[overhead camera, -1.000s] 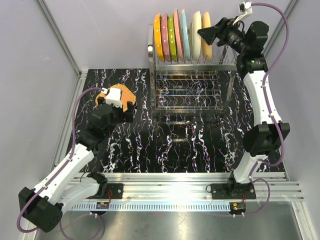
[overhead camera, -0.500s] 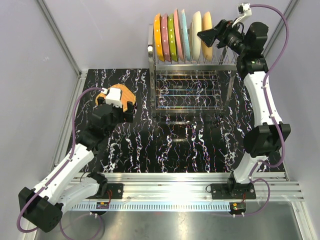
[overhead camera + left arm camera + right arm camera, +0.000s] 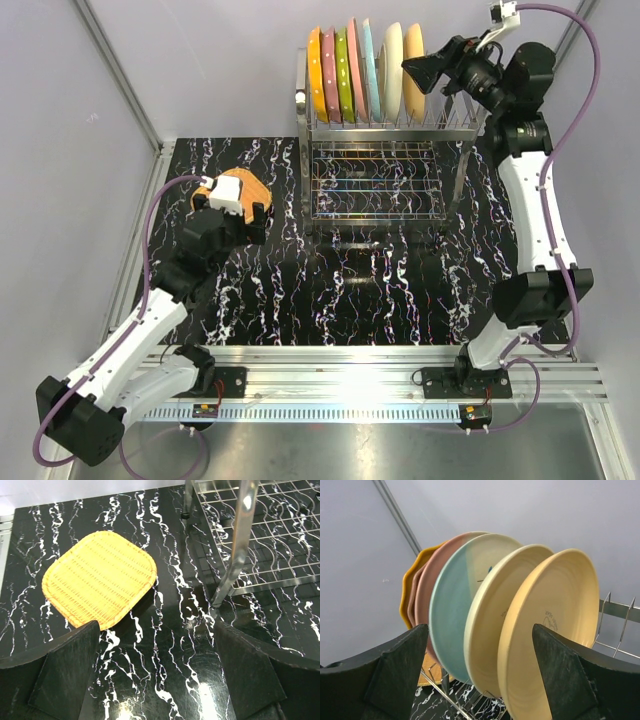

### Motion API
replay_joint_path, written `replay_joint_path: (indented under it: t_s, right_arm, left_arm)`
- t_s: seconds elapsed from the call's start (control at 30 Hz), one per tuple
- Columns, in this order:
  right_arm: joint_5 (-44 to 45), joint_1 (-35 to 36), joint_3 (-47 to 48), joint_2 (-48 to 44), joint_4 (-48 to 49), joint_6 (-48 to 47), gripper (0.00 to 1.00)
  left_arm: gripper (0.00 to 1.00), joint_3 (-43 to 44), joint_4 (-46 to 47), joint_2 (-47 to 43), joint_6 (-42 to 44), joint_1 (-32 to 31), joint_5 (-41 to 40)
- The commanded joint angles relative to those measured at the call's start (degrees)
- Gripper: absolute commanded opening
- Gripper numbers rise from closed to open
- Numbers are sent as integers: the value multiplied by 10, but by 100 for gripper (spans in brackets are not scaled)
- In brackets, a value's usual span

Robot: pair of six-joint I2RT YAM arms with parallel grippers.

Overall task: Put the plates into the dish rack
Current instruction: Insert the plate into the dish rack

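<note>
1. Top external view: plates stand on edge in a row on the upper tier of the rack. Seven show, faces turned left and right, the row running left to right. No loose round plate shows on the worktop.
2. Right pincer sits at the right end of that row, just beside the tan plate, which is the last one.
3. Right wrist view: fingers spread wide, nothing pinched. Tan plate is straight ahead with its face partly toward the lens; cream and blue ones are ranked behind it to the left. Contact with the tan rim: looks apart, cannot confirm.
4. Bare prongs show to the right of the tan plate, so that side has free slots.
5. Left wrist view: left pincer spread, empty, hanging over the worktop. Woven mat lies flat ahead and to its left; rack leg is ahead to its right. Mat is squarish, not a round plate; whether it counts as load is unclear.
6. Key relation: the discs are upright and thin along the row axis. Right arm is the near one; left arm is well apart from the row.
7. Judgement: loading looks close to done. Any move by the right pincer should go rightward or up, away from the tan face. A sideways brush against the rim could tip that plate out of its slot.
</note>
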Motion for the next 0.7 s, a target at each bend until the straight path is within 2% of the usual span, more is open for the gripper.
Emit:
replay_joint_path:
  t_s: [0.0, 0.17, 0.37, 0.47, 0.53, 0.67]
  right_arm:
    - [2, -3, -11, -57, -4, -11, 93]
    - [13, -2, -72, -124, -8, -24, 92]
    - [20, -1, -226, -263, 14, -14, 92]
    - [19, -2, -328, -363, 10, -7, 92]
    - [22, -1, -363, -401, -6, -7, 91]
    - [5, -2, -427, -490, -44, 0, 82]
  left_arm:
    - [99, 14, 27, -14, 6, -2, -36]
    - [99, 13, 30, -18, 9, -2, -66]
    - [99, 15, 25, -14, 4, -2, -122]
    - [99, 23, 13, 11, -8, 9, -133]
    - [99, 34, -8, 36, -41, 24, -121]
    - [99, 47, -33, 86, -115, 106, -42]
